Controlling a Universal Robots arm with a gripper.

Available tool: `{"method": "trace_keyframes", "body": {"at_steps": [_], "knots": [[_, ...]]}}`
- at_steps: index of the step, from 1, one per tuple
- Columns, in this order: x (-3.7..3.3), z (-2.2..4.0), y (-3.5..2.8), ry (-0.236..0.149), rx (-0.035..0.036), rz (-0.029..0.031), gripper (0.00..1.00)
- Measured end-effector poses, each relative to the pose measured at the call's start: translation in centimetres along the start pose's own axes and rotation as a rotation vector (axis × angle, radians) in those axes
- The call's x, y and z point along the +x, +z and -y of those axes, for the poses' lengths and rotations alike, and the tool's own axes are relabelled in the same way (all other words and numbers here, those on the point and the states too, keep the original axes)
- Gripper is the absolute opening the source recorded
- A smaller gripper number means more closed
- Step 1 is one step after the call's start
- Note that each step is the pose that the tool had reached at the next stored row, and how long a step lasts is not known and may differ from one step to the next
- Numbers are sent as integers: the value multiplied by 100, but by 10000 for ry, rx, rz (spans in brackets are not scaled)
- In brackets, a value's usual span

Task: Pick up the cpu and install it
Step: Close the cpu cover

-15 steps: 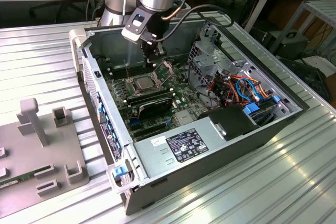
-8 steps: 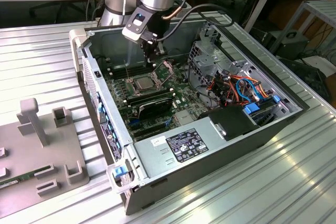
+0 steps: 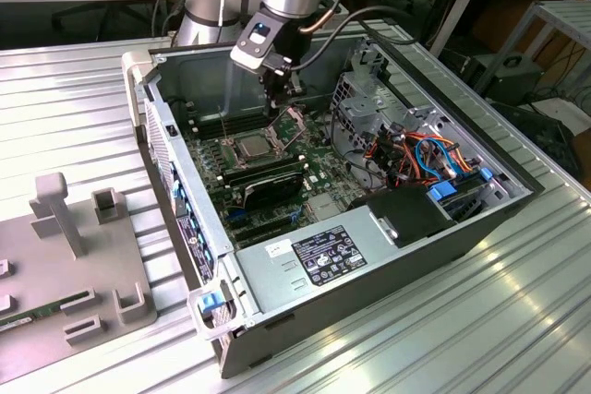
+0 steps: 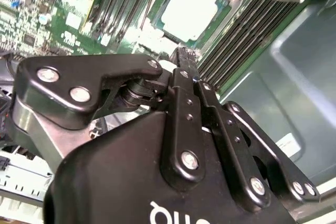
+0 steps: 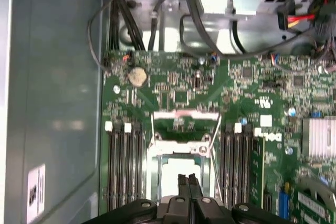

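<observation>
The cpu [image 3: 251,147] is a silver-grey square lying flat in the socket on the green motherboard [image 3: 319,159], inside the open computer case. Both wrist views show it too, as the pale square cpu [image 4: 190,10] [image 5: 170,178]. My gripper [image 3: 274,120] hangs just above the cpu's far edge, shut, with nothing between its black fingers [image 5: 182,181]. In the second wrist view the gripper [image 4: 182,55] ends a short way from the chip. The socket's metal load plate [image 5: 185,121] stands flipped up behind the chip, and its thin lever [image 5: 216,145] is raised.
Memory slots [image 5: 123,166] flank the socket on both sides. The case wall [image 5: 52,103] is close by. A drive cage with cables [image 3: 406,149] and a power supply [image 3: 323,251] fill the case's other end. A grey fixture tray [image 3: 65,274] lies at the exterior view's left.
</observation>
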State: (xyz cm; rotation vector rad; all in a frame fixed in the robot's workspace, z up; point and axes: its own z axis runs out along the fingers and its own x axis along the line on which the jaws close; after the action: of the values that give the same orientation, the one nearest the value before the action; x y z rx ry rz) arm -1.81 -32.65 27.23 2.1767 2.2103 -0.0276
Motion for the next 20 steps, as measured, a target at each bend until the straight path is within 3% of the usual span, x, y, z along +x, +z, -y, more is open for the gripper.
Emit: {"method": "trace_keyframes", "body": {"at_steps": [2,5,12,16,20], "knots": [[-1,-86,2,1,0,-1,11],[-4,-278,5,1,0,0,11],[-7,-518,10,0,0,-1,11],[-9,-621,12,1,0,-2,11],[-9,-673,12,0,1,-1,11]]}}
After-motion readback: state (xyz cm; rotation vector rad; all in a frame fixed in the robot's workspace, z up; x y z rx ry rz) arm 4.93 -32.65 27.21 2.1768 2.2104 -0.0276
